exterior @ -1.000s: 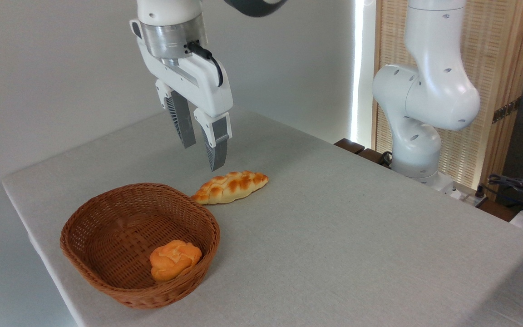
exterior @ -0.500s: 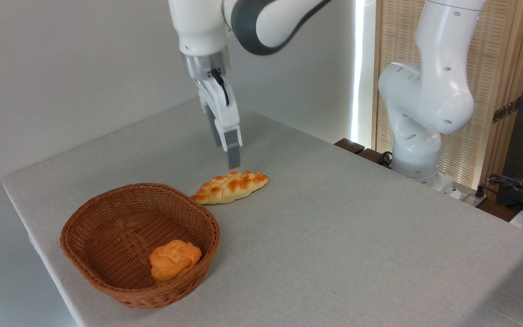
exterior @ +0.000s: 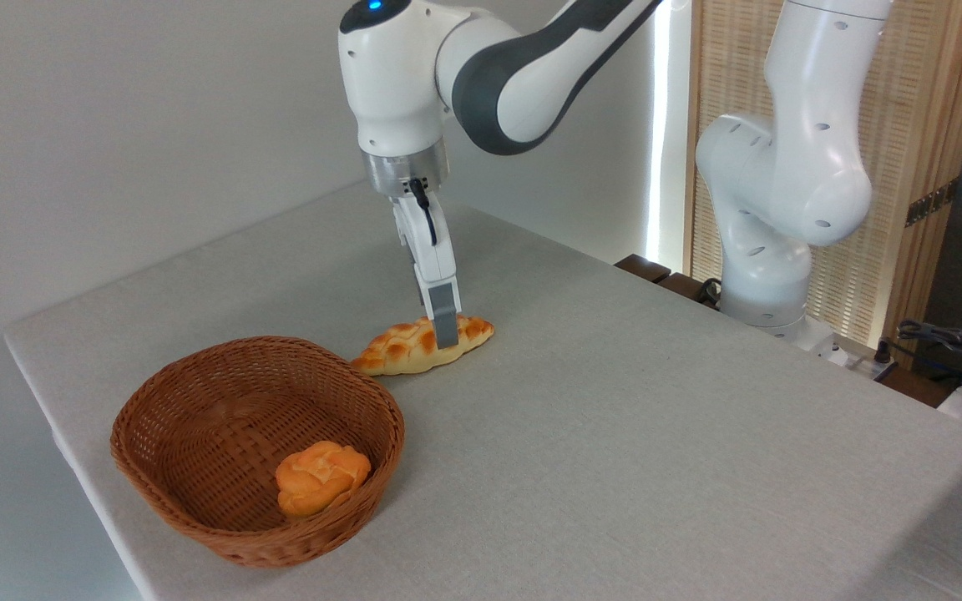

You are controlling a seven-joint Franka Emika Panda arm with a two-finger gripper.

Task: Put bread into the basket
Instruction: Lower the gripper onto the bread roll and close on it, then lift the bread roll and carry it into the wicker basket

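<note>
The bread (exterior: 400, 347), a long braided loaf with toasted patches, lies on the table just behind and to the right of the basket (exterior: 222, 542). My gripper (exterior: 444, 331) has come down over the loaf's right half, turned edge-on to the camera. One grey finger (exterior: 446, 321) stands in front of the loaf; the other is hidden behind it. The jaws appear to straddle the loaf and have not closed on it, and the bread still rests flat on the table. The round brown wicker basket sits near the table's front left corner.
A small round orange bun (exterior: 318, 476) lies inside the basket at its near right. The table's left edge (exterior: 55, 417) runs close by the basket. The robot's white base (exterior: 769, 250) stands off the table's far right side.
The gripper has swung right, turned edge-on and dropped from above the basket's far rim down onto the bread. Bread, basket and bun have not moved.
</note>
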